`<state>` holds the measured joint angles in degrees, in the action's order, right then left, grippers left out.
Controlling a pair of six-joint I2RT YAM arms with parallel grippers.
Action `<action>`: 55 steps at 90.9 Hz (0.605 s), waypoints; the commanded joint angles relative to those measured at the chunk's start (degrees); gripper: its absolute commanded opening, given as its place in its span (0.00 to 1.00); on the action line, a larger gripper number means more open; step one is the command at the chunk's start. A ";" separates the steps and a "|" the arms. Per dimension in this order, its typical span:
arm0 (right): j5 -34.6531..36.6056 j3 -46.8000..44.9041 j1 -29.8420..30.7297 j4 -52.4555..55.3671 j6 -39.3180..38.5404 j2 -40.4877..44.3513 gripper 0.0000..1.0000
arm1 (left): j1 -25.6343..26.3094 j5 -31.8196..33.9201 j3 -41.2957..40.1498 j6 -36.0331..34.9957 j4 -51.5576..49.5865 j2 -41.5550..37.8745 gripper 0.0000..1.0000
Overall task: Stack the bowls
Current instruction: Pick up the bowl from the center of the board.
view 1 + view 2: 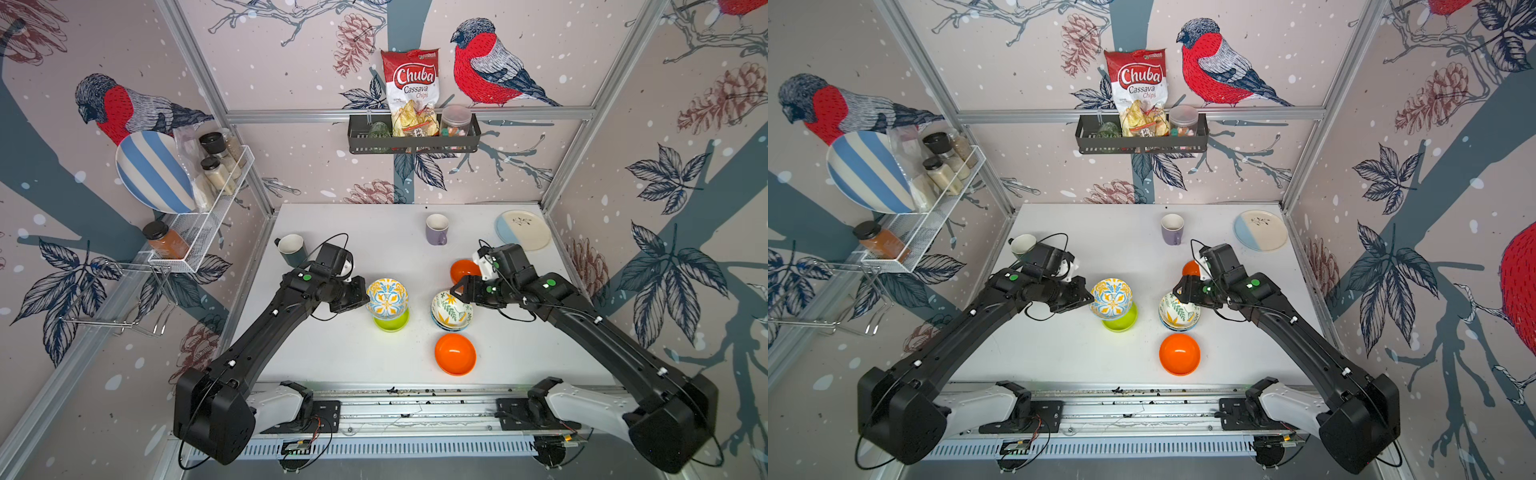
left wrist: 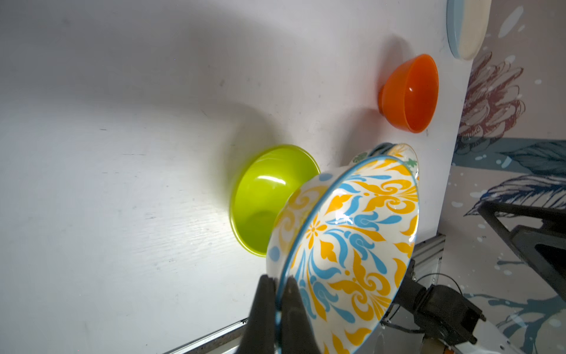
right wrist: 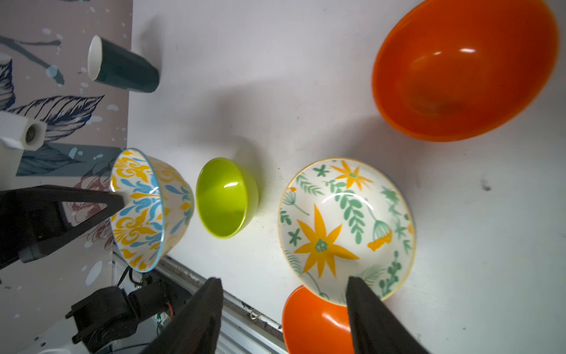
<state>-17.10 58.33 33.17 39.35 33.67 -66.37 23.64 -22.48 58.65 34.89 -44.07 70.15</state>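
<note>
- Left claw point(image 2: 277, 280): pinched shut on rim of yellow-blue floral bowl point(image 1: 387, 298), held just above lime green bowl point(image 1: 392, 323), left of centre on table point(image 1: 332, 357).
- Right claw point(image 3: 283, 279): jaws wide apart, gripping nothing, at right edge of leaf-patterned bowl point(image 1: 451, 308); one fingertip at its rim, contact unclear.
- Leaf-patterned bowl topping a short stack of bowls, right of lime green bowl, apart from it.
- One orange bowl point(image 1: 455, 354) just near of stack; second orange bowl point(image 1: 462, 270) far of it, partly hidden by right arm.
- Purple mug point(image 1: 437, 228), dark green mug point(image 1: 292, 248), cream-and-blue plate point(image 1: 523, 229) toward far side.
</note>
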 commanded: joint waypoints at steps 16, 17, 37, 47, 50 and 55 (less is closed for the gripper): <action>-3.25 4.49 9.07 -1.23 5.39 -3.60 0.58 | 6.21 -1.86 1.36 1.05 0.83 -0.36 0.00; -3.23 4.55 9.26 -1.26 5.50 -3.68 0.57 | 6.36 -1.77 1.37 1.10 0.88 -0.41 0.00; -4.27 4.97 11.62 -2.59 6.95 -5.17 0.48 | 9.26 -2.75 1.78 1.87 2.15 0.15 0.00; -4.29 5.21 12.08 -2.57 7.19 -7.59 0.42 | 9.96 -2.90 2.20 2.17 2.71 0.08 0.00; -4.28 5.15 12.10 -2.75 7.24 -7.77 0.39 | 10.13 -2.99 2.25 2.18 2.75 0.14 0.00; -4.26 5.11 12.38 -2.96 7.43 -8.16 0.35 | 10.32 -2.97 2.28 2.27 2.84 0.00 0.00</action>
<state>-20.82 63.09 45.10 37.76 40.49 -74.04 33.47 -23.92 60.27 36.73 -43.64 70.28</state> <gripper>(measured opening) 0.380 0.062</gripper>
